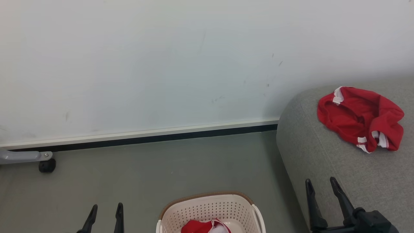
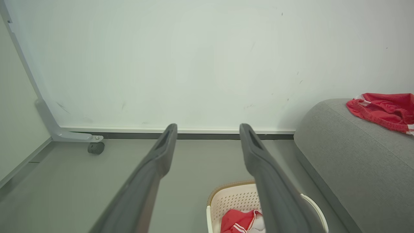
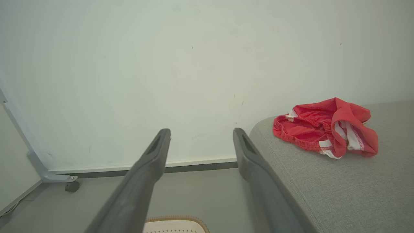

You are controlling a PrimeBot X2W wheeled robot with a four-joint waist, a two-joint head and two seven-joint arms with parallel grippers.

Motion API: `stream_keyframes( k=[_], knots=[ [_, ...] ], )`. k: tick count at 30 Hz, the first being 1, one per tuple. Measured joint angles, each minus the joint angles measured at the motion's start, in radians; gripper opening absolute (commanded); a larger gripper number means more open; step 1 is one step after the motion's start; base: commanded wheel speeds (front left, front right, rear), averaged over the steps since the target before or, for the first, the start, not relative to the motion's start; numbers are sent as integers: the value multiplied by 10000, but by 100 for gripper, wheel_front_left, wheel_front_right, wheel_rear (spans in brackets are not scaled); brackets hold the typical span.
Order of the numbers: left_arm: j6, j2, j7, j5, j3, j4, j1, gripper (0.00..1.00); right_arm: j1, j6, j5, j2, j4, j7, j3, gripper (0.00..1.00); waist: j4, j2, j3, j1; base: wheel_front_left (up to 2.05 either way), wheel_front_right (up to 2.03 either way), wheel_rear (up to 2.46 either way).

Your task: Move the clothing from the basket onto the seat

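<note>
Red shorts (image 1: 360, 117) (image 2: 385, 109) (image 3: 323, 129) with white trim lie crumpled on the grey seat (image 1: 330, 168) (image 2: 355, 155) (image 3: 349, 187) at the right. The cream basket (image 1: 210, 210) (image 2: 233, 200) (image 3: 176, 225) with a brown rim stands on the floor at the bottom centre, and a red and white garment (image 1: 203, 226) (image 2: 241, 221) lies in it. My left gripper (image 1: 106, 210) (image 2: 208, 129) hangs open and empty over the floor to the left of the basket. My right gripper (image 1: 321, 184) (image 3: 201, 134) is open and empty at the seat's near edge.
A white wall (image 1: 161, 64) with a dark baseboard runs behind everything. A grey metal leg on a black caster (image 1: 47, 165) (image 2: 96, 148) (image 3: 71, 186) stands at the far left by the wall. Grey floor (image 1: 145, 168) lies between basket and wall.
</note>
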Motion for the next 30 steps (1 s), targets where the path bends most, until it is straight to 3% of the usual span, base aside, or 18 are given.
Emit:
stream_keyframes(
  k=[30],
  knots=[
    [0,-184,0,472,347,-324,267,100,327,-176,-44,-8,-815,627,-244,100,16,0,138,0,0,0,0]
  ],
)
